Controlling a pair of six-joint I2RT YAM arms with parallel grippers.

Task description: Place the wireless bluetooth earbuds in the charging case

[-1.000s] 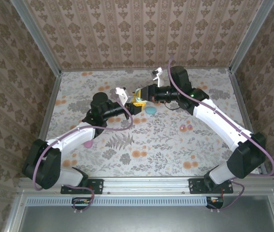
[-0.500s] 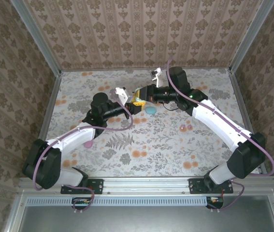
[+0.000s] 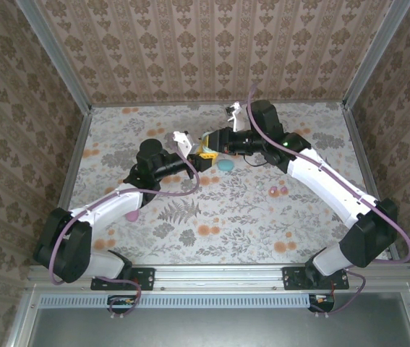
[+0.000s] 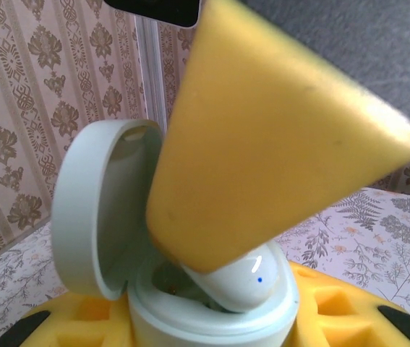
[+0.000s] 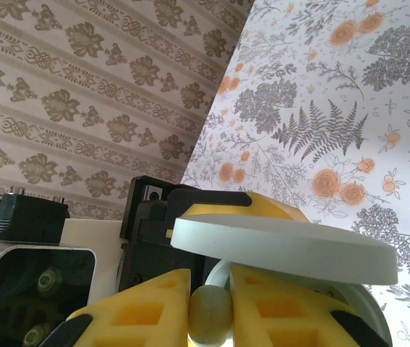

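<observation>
Earbuds number three here: one pale cyan earbud [image 5: 210, 311] and two tiny pink buds [image 3: 272, 191]. The cyan one is pinched between the yellow fingers [image 5: 147, 311] of the right gripper [image 3: 210, 142], which are drawn in narrow against both its sides. In the left wrist view the same bud sits low in the well of the charging case [image 4: 212, 322], pale and glossy with one blue dot, under a single yellow finger of the right gripper.

One charging case is in hand. The left gripper [image 3: 202, 155] is clamped on it, a yellow pad on each side of its body, and its lid [image 4: 92, 217] stands swung wide to one side. The two grippers meet tip to tip.

The pink buds lie close together on the table [image 3: 248, 217], well back from the right gripper's tips, beside its forearm. One pale cyan oval [image 3: 226, 165] lies just beside both sets of fingertips. One pink oval [image 3: 131, 215] lies against the left forearm, well behind the left gripper.
</observation>
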